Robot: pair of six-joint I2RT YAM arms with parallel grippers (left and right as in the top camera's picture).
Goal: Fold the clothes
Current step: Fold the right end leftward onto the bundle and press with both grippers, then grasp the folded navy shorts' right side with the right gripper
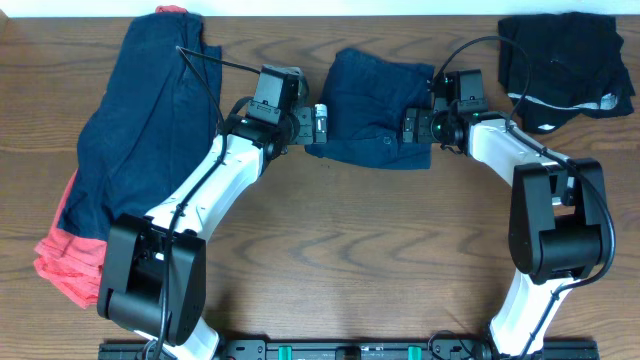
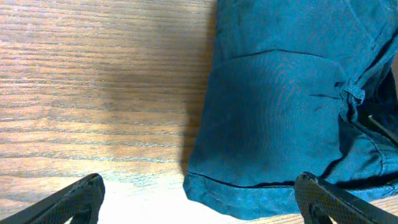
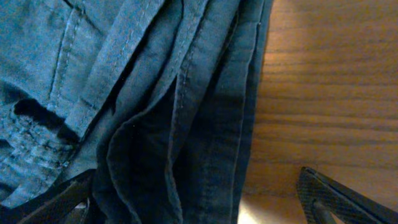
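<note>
**A:** How do the jaws stand?

**B:** Both pairs are spread wide and hold nothing. The left jaws hover well above the hemmed corner of the navy shorts [image 2: 280,112]. The right jaws straddle the stacked edges on the opposite side.

**A:** So the shorts lie between the two arms?

**B:** Yes, flat on the desk [image 1: 350,250], with one pair of jaws at either end. The layered hems in the right wrist view suggest at least one fold is made.

**A:** And further out?

**B:** Beyond the left jaws a larger navy garment [image 1: 150,120] sprawls over a coral-red garment [image 1: 70,265], and neither looks folded. Beyond the right jaws a black garment [image 1: 565,65] lies folded flat.

**A:** Progress?

**B:** Early, I'd judge: one piece is partly folded and two are left.
</note>
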